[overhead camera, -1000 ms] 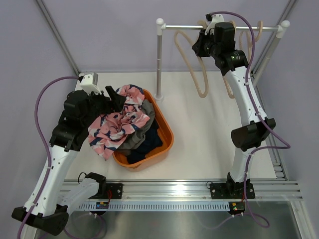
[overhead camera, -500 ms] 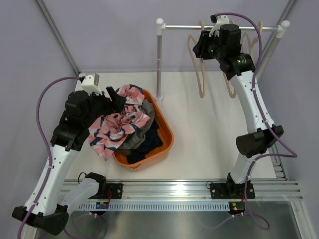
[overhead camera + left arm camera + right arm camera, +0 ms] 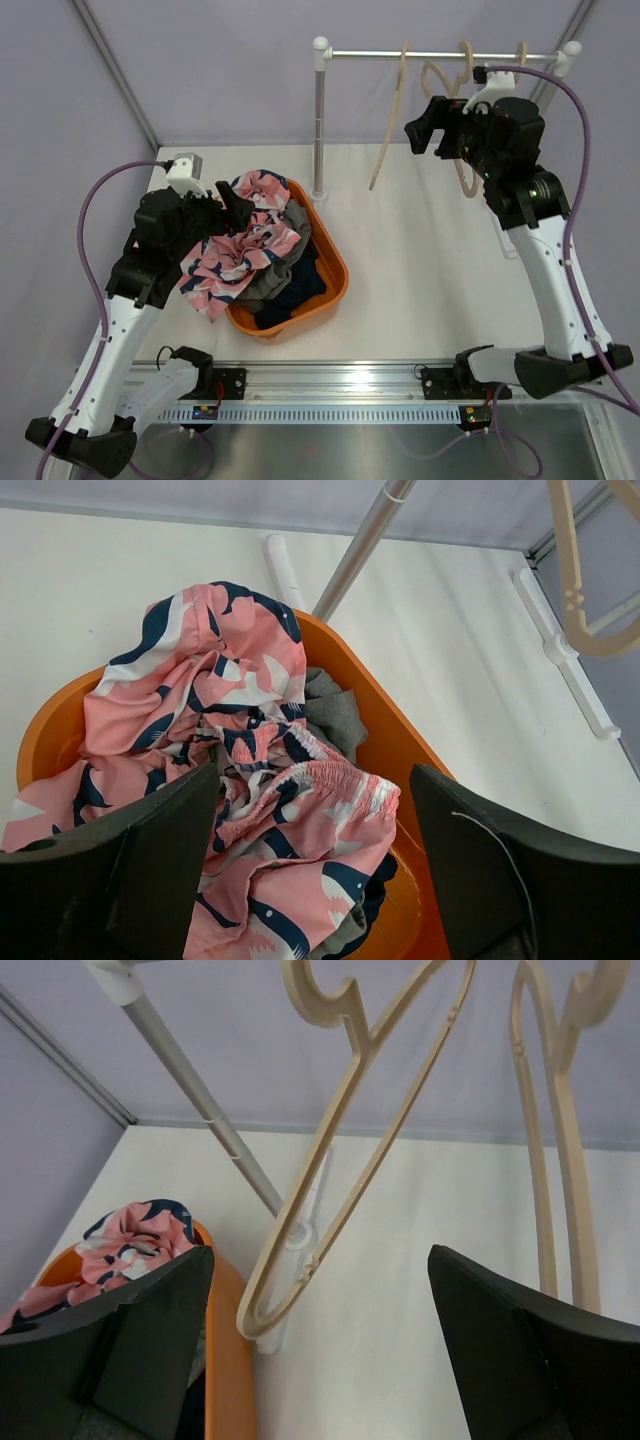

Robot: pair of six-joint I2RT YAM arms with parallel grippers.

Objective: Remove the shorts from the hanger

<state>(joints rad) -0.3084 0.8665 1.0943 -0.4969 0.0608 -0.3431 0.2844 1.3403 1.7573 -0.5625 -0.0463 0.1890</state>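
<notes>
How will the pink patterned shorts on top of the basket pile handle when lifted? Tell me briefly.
Probably floppy: the pink shorts lie crumpled in folds, so they would likely drape from a grip. Likely light, being thin cloth. They lie over the grey shorts in the orange basket, so a pull might drag those along.

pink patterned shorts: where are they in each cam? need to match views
Top external: pink shorts left of centre, heaped over the left side of the orange basket.
Left wrist: centre of frame, covering most of the basket.
Right wrist: only a bit shows at the lower left edge, above the basket rim.
Shared landmark: the rack's upright pole, just behind the basket.
</notes>
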